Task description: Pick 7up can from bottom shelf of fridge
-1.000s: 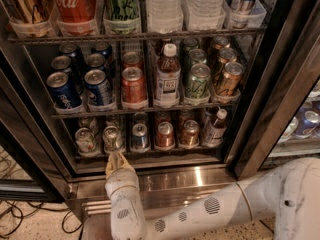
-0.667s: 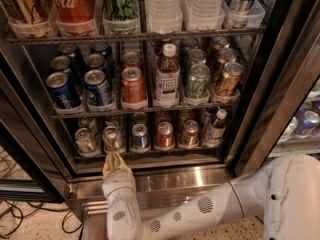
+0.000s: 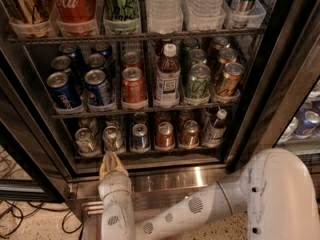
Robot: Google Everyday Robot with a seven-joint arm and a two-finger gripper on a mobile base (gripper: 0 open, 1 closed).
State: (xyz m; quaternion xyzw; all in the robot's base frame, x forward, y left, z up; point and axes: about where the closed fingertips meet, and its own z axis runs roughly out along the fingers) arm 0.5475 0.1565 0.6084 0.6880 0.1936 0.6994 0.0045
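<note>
The 7up can [image 3: 112,138], whitish-silver with green marks, stands second from the left on the bottom shelf [image 3: 150,155] of the fridge [image 3: 255,84]. A similar pale can [image 3: 86,140] stands to its left. To its right are a blue-and-silver can [image 3: 139,136], two copper-red cans [image 3: 165,135] and a small bottle [image 3: 215,129]. My gripper [image 3: 111,160] points level at the shelf's front edge, just below and in front of the 7up can, not touching it.
The shelf above holds blue Pepsi cans [image 3: 62,90], a red can, a bottle [image 3: 167,76] and green and copper cans. The steel slatted base [image 3: 170,181] lies under the gripper. My white arm [image 3: 270,194] fills the lower right. Cables [image 3: 15,209] lie on the floor at left.
The gripper has stayed in front of the 7up can, shifting slightly left. The arm's big white elbow has risen and moved further into view at lower right.
</note>
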